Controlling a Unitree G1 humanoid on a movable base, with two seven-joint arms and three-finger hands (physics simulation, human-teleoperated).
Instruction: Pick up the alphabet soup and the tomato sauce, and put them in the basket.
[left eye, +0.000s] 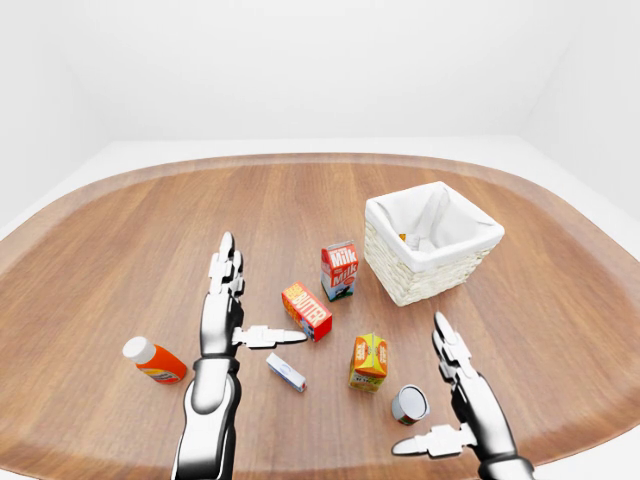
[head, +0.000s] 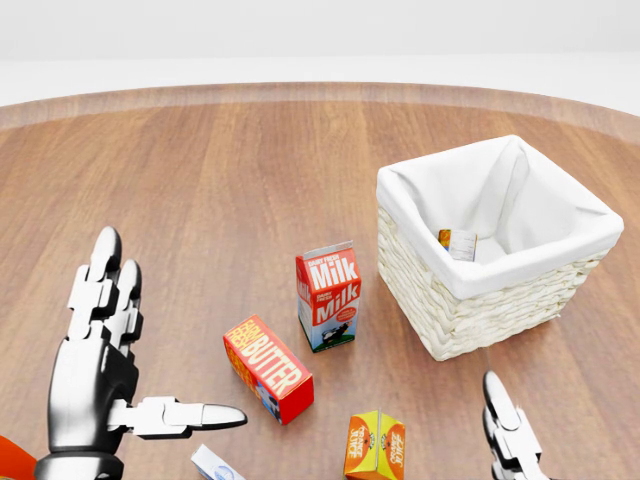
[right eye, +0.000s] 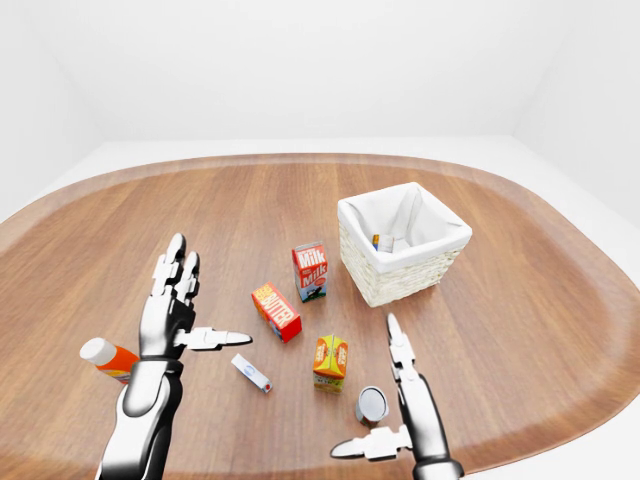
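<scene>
The white-lined wicker basket (left eye: 425, 281) stands right of centre in the left-eye view. Inside it lies a can with an orange and white label (head: 457, 243). Another can (right eye: 372, 404) stands upright on the table, its grey end showing; I cannot read either label. My right hand (left eye: 421, 386) is open just beside this can, fingers pointing up the view and thumb spread left, not closed on it. My left hand (left eye: 252, 300) is open and empty at the left, thumb pointing toward the butter box.
A milk carton (left eye: 339, 270) stands left of the basket. A butter box (left eye: 307, 311), an orange juice carton (left eye: 368, 360) and a small white box (left eye: 286, 372) lie nearer. An orange bottle (left eye: 153, 361) lies far left. The table's rim (left eye: 560, 455) curves close below.
</scene>
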